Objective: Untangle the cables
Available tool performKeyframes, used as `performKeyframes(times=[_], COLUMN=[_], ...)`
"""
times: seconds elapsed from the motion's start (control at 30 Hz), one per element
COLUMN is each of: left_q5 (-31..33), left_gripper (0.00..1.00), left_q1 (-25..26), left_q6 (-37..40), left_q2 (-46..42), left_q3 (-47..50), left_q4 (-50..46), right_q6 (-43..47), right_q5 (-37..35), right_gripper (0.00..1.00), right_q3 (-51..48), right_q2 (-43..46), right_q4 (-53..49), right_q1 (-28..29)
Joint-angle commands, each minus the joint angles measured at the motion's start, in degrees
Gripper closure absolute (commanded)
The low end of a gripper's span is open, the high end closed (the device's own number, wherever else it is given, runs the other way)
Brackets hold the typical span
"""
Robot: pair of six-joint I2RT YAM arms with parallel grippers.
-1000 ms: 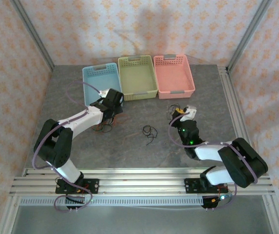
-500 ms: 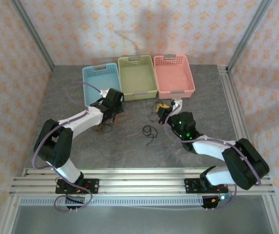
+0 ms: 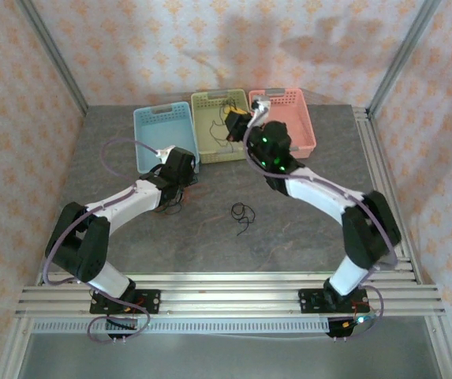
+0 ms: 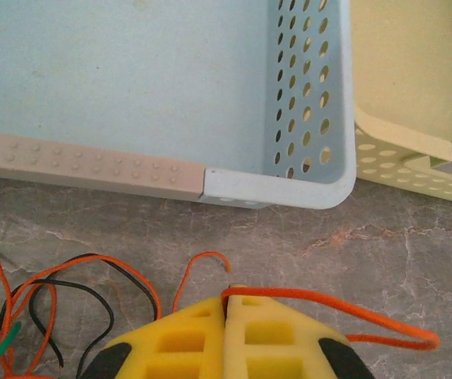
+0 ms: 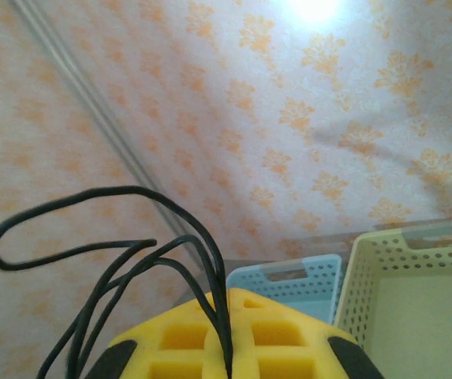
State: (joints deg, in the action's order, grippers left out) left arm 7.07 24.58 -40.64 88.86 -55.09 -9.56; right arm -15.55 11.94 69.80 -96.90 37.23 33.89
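Jaws of the left gripper (image 4: 227,304) pinch an orange cable (image 4: 273,293), a tangle (image 4: 20,296) lying just left of it. The right gripper (image 5: 227,324) clamps a black cable (image 5: 131,189) looping above it, seemingly over the green basket (image 5: 364,292).

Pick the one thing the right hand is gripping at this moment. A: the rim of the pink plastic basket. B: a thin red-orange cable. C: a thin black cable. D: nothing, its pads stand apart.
C: in the right wrist view the yellow foam pads of the right hand are shut on a thin black cable that loops up from between them.
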Motion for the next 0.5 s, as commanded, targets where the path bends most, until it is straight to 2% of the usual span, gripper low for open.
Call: performKeyframes(times=[0.0,0.23,0.3,0.33,0.4,0.47], left_q5=[1.1,0.7,0.6,0.6,0.6,0.4], left_gripper=[1.0,1.0,1.0,1.0,1.0,1.0], left_q1=[-0.7,-0.7,-0.7,-0.7,-0.7,-0.7], left_q6=[0.4,0.9,1.0,1.0,1.0,1.0], left_q2=[-0.8,-0.6,-0.5,-0.5,-0.4,-0.3], left_q3=[-0.1,-0.4,-0.4,-0.5,-0.6,-0.7], left_q4=[1.2,1.2,1.1,1.1,1.1,1.2], right_q6=[0.4,4.7,3.1,2.3,1.0,2.3], right_q5=[-11.3,-18.9,-18.1,-16.4,-12.7,-10.9], right_gripper=[1.0,0.95,0.77,0.71,0.61,0.54], right_q3=[10.1,28.4,33.9,36.2,37.3,34.1], right_q2=[-7.3,-24.9,-29.3,-30.6,-31.2,-28.7], right_q4=[-9.9,-15.7,-19.5,-22.3,-24.6,-22.3], right_q1=[0.2,-1.2,-2.1,-2.5,-2.9,-2.9])
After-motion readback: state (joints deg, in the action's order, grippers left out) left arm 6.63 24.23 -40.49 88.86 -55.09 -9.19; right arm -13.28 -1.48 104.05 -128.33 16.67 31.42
